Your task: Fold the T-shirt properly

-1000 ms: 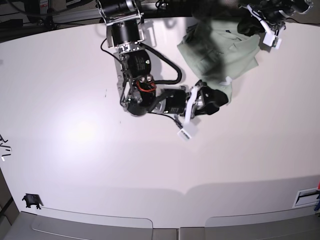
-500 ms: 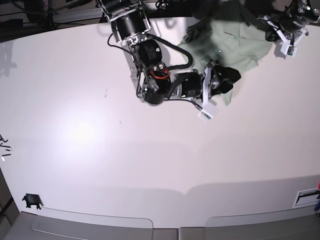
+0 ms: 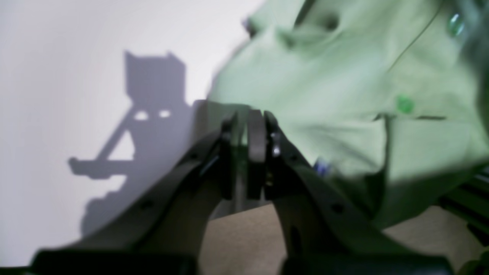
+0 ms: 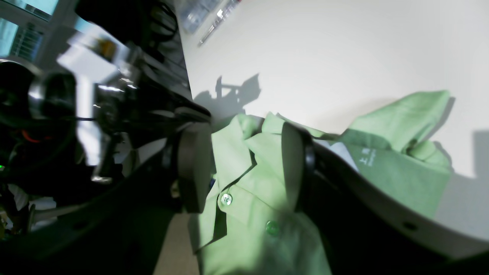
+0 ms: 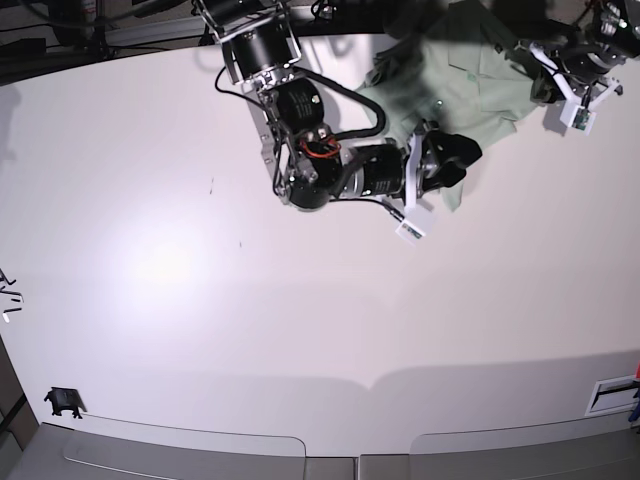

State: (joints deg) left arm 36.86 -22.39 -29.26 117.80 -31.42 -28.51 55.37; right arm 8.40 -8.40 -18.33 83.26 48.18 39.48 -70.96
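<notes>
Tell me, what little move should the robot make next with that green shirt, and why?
Probably close the right hand on the shirt. Its jaws stand open around the collar, while the left hand looks already shut at the shirt's edge. The shirt lies bunched at the table's far edge, so both hands need a grip to spread it.

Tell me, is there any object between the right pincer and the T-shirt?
No, nothing visible. The right pincer stands open directly over the T-shirt, its fingers either side of the collar area. In the base view, only bare table lies around the shirt.
</notes>
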